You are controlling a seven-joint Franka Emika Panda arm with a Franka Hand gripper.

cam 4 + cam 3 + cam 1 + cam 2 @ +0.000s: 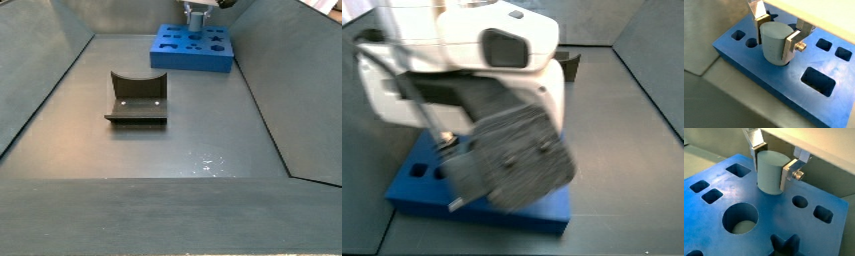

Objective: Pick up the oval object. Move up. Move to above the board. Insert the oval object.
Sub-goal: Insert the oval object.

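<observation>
The oval object (774,42) is a pale grey-blue upright post, also seen in a wrist view (769,170). My gripper (772,50) is shut on it, with a silver finger plate pressed to each side. The post's lower end meets the top of the blue board (757,75) between the cut holes and looks set into an opening there; how deep cannot be told. In a side view the gripper (198,18) is over the board (194,50) at the far end of the floor. In a side view the arm hides the gripper, and only part of the board shows.
The dark fixture (136,100) stands on the floor in front of the board. Grey walls enclose the floor. A large round hole (741,220) and a rectangular hole (817,80) lie near the post. The arm's white body (489,120) fills one side view.
</observation>
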